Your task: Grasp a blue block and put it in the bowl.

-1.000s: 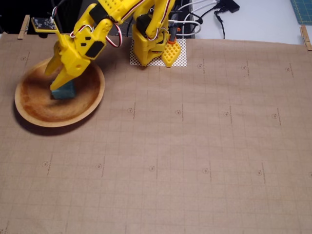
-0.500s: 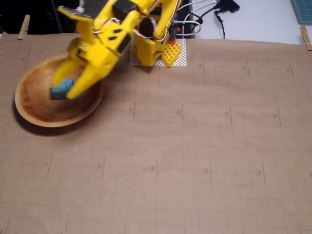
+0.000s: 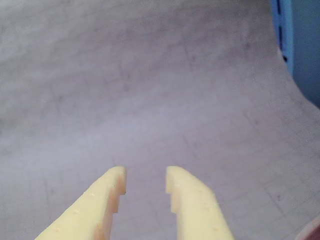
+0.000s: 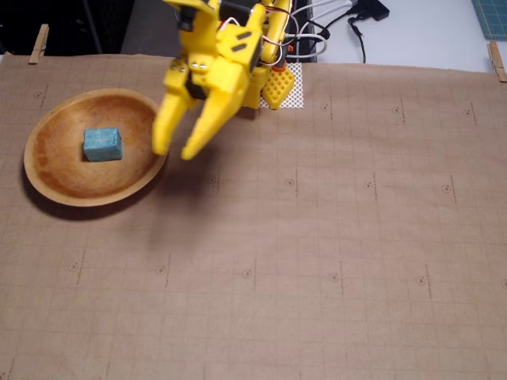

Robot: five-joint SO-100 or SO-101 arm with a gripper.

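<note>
While the blue block (image 4: 103,144) lies inside the bowl (image 4: 49,186), about at the bowl's middle in the fixed view, we see the yellow jaws (image 4: 174,149) hanging just off the bowl's right rim, spread apart and holding nothing. In the wrist view the same jaws (image 3: 145,181) show a clear gap between their tips, with only blurred pale table (image 3: 150,90) beneath them. We see the bowl resting on the brown gridded mat (image 4: 333,237) that covers the table, near the mat's left side and close to its far edge. To the right of the jaws and toward the near edge the mat runs bare and wide. At the far edge wooden clothespegs (image 4: 38,43) clip the mat on the left and right, and black cables (image 4: 348,24) lie beyond it behind the arm's base. A blue edge (image 3: 300,45) cuts the wrist view's upper right corner; we cannot tell what it is
</note>
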